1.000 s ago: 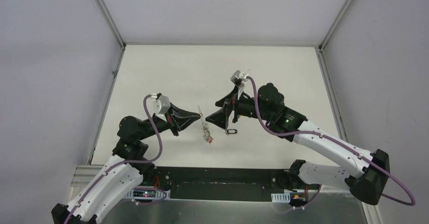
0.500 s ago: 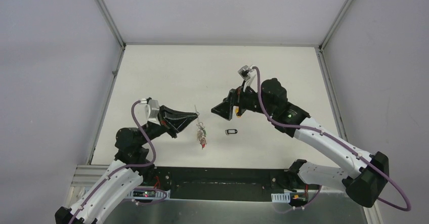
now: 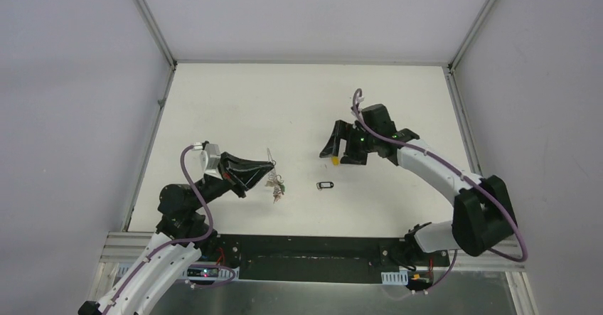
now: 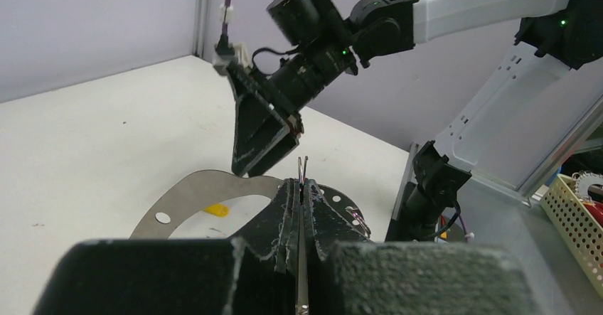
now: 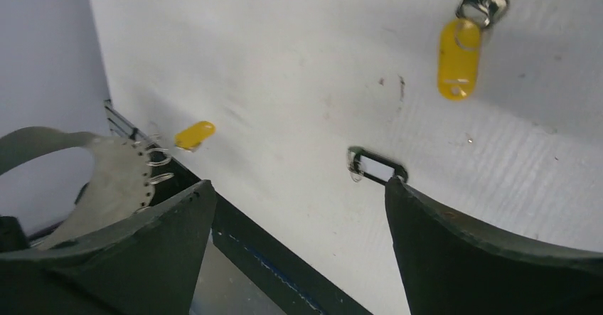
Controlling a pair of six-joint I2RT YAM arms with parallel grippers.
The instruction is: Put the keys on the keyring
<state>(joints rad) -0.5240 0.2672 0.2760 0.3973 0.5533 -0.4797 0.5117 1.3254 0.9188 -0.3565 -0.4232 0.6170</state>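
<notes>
My left gripper is shut on the thin grey keyring, held above the table. A bunch of keys with red and green tags hangs from the ring. In the left wrist view the jaws pinch the ring wire. My right gripper is open and empty, as the right wrist view shows. A yellow-tagged key lies on the table just below it, also in the right wrist view. A black tag lies flat between the grippers, also in the right wrist view.
The white table is walled on three sides, with metal posts at the back corners. Its near edge drops to a dark rail by the arm bases. A second yellow tag shows at the left of the right wrist view.
My right gripper has moved down and to the right, toward the table. My left gripper has shifted slightly left with the ring and keys.
</notes>
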